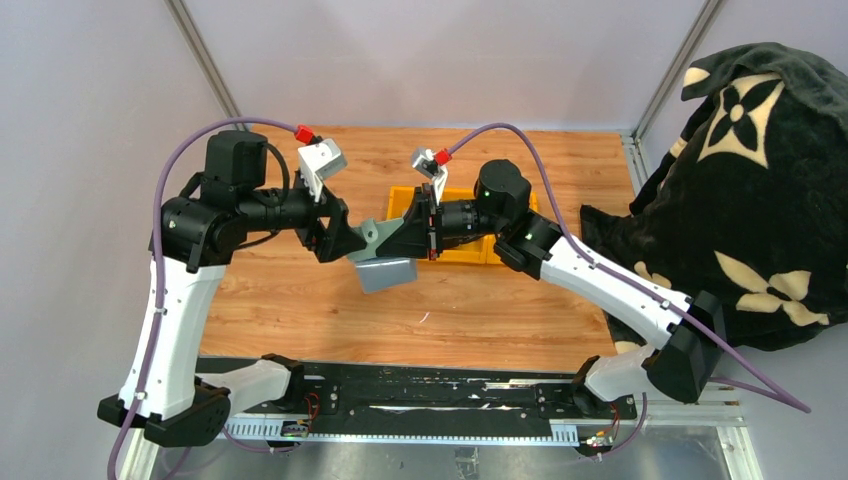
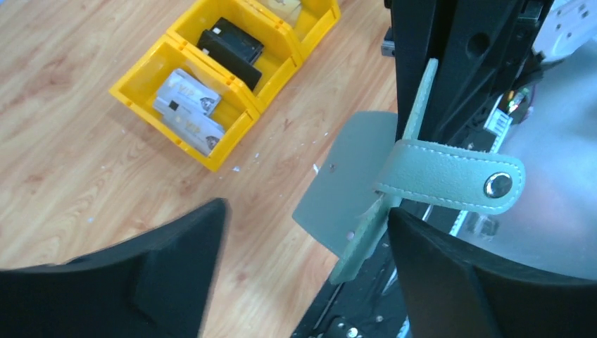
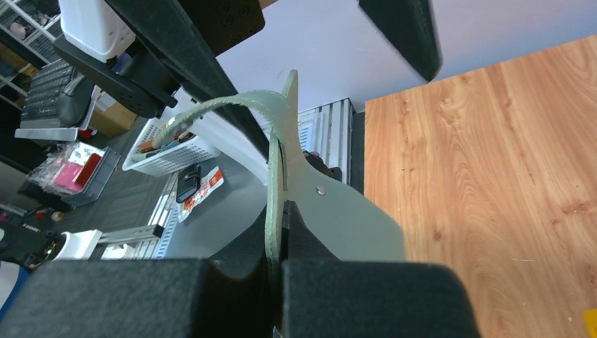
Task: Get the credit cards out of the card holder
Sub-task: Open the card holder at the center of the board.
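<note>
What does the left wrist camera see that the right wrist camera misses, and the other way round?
Only the left wrist view shows inside the yellow bin, with silver-grey cards in one compartment and a black card in the next. Only the right wrist view shows a white basket and clutter beyond the table. Both show the card holder pinched in the shut right gripper, the open left gripper, and the wooden tabletop.

The right arm (image 1: 480, 212) hides most of the yellow bin (image 1: 462, 256) from above. Print on the credit cards (image 2: 186, 113) is unreadably small.
</note>
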`<action>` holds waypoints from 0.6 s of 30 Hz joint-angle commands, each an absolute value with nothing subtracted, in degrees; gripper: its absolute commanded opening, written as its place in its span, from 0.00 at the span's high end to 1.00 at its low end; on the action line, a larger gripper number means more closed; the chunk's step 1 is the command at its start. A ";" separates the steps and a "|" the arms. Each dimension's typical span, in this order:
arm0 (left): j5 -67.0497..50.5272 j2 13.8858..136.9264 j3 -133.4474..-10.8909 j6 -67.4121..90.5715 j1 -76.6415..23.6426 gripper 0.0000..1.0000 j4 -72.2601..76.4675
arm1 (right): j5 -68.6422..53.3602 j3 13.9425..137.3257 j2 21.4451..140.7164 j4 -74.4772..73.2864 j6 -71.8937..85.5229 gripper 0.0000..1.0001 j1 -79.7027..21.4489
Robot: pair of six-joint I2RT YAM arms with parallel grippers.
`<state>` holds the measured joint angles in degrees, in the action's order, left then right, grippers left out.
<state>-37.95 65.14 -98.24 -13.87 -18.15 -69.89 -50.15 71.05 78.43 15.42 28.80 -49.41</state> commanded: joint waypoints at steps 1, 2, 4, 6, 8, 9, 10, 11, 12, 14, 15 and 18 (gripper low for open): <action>-35.35 62.66 -98.21 -16.66 -18.37 0.01 -68.32 | -54.48 73.00 77.79 17.28 29.28 1.00 -48.96; -36.15 62.18 -98.18 -17.11 -18.37 0.00 -68.29 | -54.43 73.18 77.78 17.06 29.10 1.00 -48.96; -39.69 61.47 -96.96 -17.19 -18.37 0.01 -68.36 | -54.55 73.67 78.14 17.07 29.10 1.00 -48.96; -45.56 60.97 -94.69 -16.40 -18.37 0.07 -68.38 | -54.94 74.60 78.83 17.09 29.49 1.00 -48.96; -50.85 61.25 -92.85 -15.26 -18.35 0.15 -68.34 | -55.96 75.52 79.64 17.61 30.45 1.00 -48.96; -52.63 61.79 -92.34 -14.41 -18.37 0.22 -68.29 | -56.50 75.84 79.97 18.22 30.94 1.00 -48.96; -54.33 62.40 -92.05 -13.58 -18.37 0.30 -68.29 | -56.85 76.11 80.29 18.60 31.29 1.00 -48.96; -55.32 63.08 -91.83 -12.98 -18.37 0.41 -68.29 | -57.08 76.33 80.40 18.83 31.59 1.00 -48.96; -56.10 63.95 -91.83 -12.35 -18.37 0.56 -68.36 | -57.33 76.43 80.46 18.93 31.84 1.00 -48.96; -56.73 65.07 -92.46 -11.66 -18.37 0.73 -68.38 | -57.86 76.45 80.37 18.98 31.86 1.00 -48.98; -56.82 65.57 -93.02 -11.28 -18.37 0.82 -68.39 | -58.10 76.34 80.24 18.86 31.75 1.00 -48.96; -57.29 66.35 -94.44 -10.40 -18.37 1.00 -68.39 | -58.72 75.56 79.58 17.85 30.89 0.99 -48.96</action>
